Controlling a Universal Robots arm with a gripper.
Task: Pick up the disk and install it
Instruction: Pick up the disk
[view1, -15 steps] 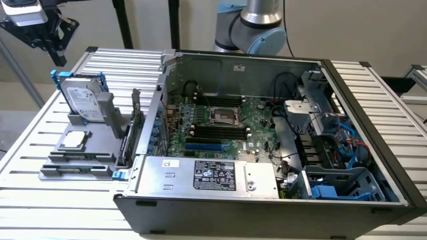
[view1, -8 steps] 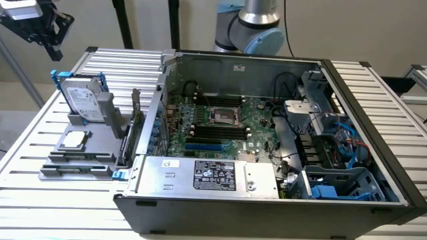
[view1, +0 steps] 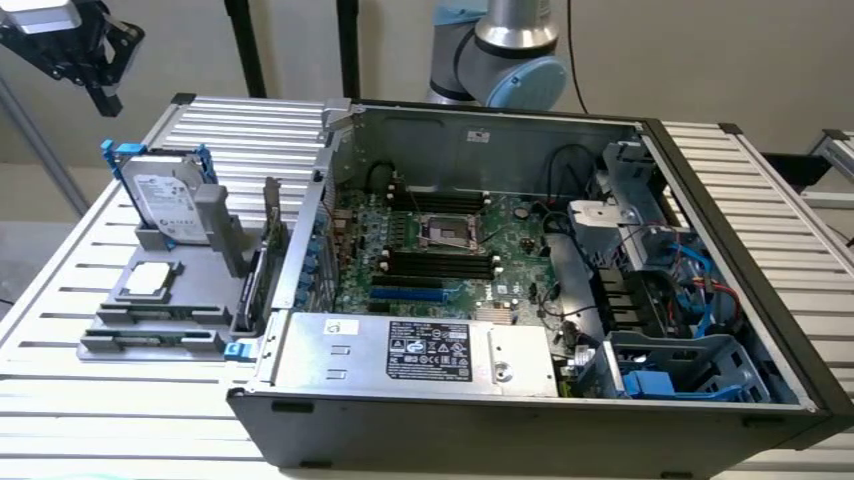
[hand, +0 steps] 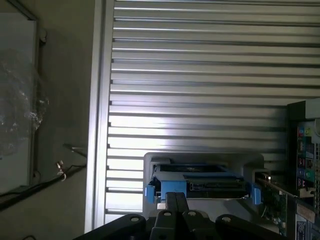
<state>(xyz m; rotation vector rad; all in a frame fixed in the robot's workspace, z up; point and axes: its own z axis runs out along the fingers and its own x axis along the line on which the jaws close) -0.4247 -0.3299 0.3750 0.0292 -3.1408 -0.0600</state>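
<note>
While the open computer case (view1: 747, 215) sits on the slatted table (view1: 67, 290), you'll find the disk (view1: 167, 197) (hand: 200, 182) outside it on the exterior view's left. It stands upright in a grey holder (view1: 187, 300) near a small square chip (view1: 147, 280). The disk is silver-grey with a white label and blue rails, and your gripper (view1: 104, 100) (hand: 176, 196) hangs above it, well apart, fingers pressed together on nothing.

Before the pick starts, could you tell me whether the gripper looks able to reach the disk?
Probably yes. The gripper hangs above the disk and apart from it; the disk stands upright in its grey stand beside the open computer case, and nothing covers its top edge.
</note>
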